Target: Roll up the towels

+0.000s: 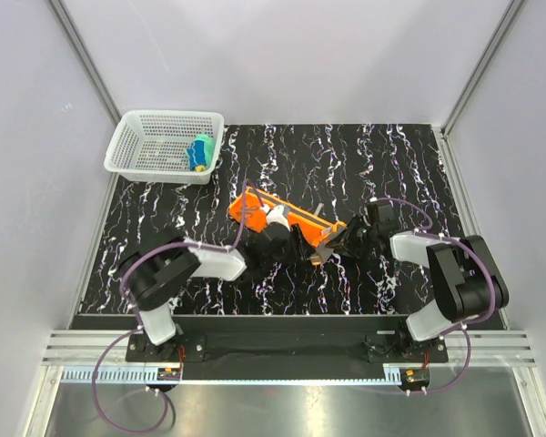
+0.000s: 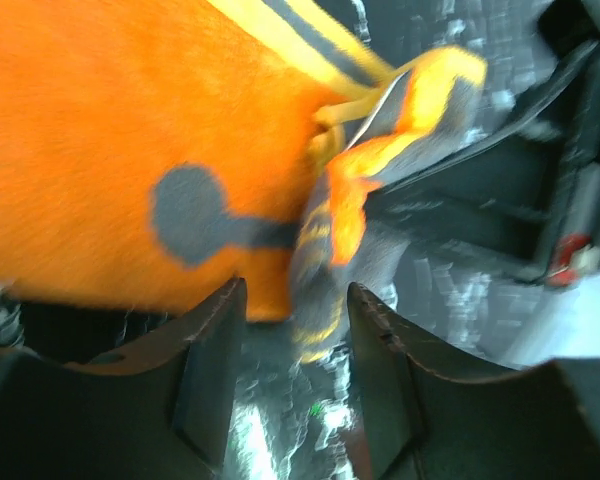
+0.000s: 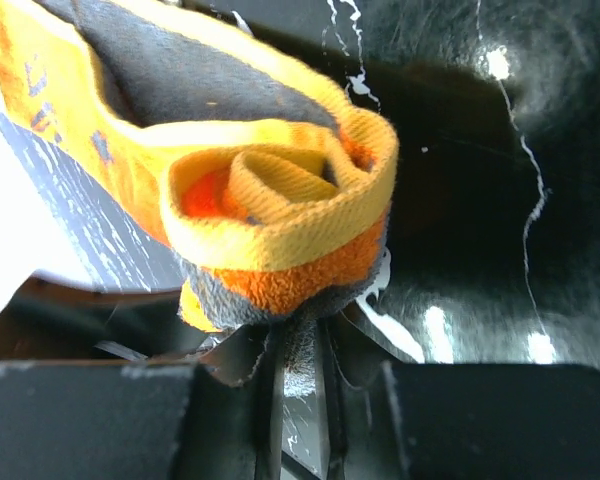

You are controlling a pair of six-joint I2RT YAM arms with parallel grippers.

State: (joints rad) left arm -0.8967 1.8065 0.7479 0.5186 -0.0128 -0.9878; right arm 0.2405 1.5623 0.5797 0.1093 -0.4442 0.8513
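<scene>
Right gripper (image 3: pixel 300 352) clamped on the curled end of the orange towel (image 1: pixel 251 209) mid-bench, left gripper (image 2: pixel 295 312) jaws apart; turn its 2 ends evenly, keeping the roll tight.

Bright and even in the top view, soft light from above, hardly any shadows. Bit of pale glare off the metal ledge (image 1: pixel 282 410) at 6 o'clock. Smeared with motion blur on the left wrist, worst toward 3 o'clock, fuzzy across the orange towel (image 2: pixel 100 150) too. Blown out white at 9 o'clock on the right wrist, hot spots on the glossy table (image 3: pixel 480 200) from 1 to 5 o'clock, dim and soft down at 6.
</scene>
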